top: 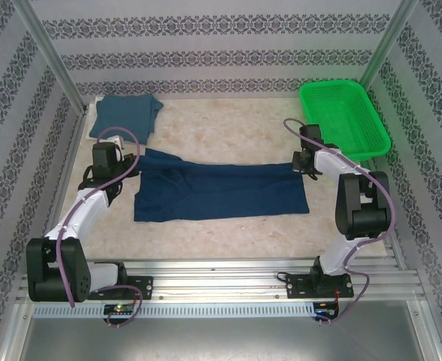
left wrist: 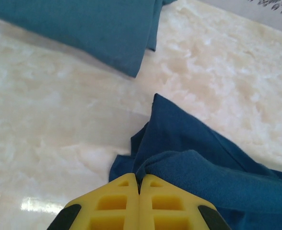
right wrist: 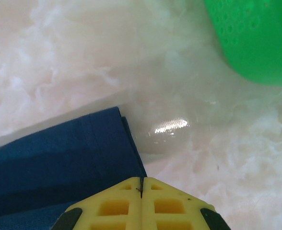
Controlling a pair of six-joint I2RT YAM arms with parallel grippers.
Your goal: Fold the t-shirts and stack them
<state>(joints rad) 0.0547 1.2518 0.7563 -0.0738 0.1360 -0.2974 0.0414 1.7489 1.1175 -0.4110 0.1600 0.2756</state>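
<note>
At the far left back corner of the desk (top: 228, 124) the teal shirt (top: 123, 116) lies folded. It sits just beyond my left arm and well apart from the right one, so I judge any stacking falls to the left side.

Next, my left fingers (left wrist: 136, 184) are pressed together with no gap. The navy shirt (top: 221, 192) bunches right up into their tips, so I read them as pinching its far left corner. The shirt lies spread across the middle of the desk, its long axis running side to side between the two arms. The body of the cloth reaches from both sets of fingers back toward me.

That is what the coming move turns on. Each arm has one far corner, so to fold I would carry both corners together across the short axis toward the near edge, or the cloth will skew.

At the far right corner my right fingers (right wrist: 139, 186) are likewise closed tight, with the hem running under their tips. I take that as a grip on that corner. Beyond them, at the back right, sits the green basket (top: 345, 116), apart from the shirt.

The navy cloth shows a plain face. I can read no brand, label or writing on either shirt or on the basket.
</note>
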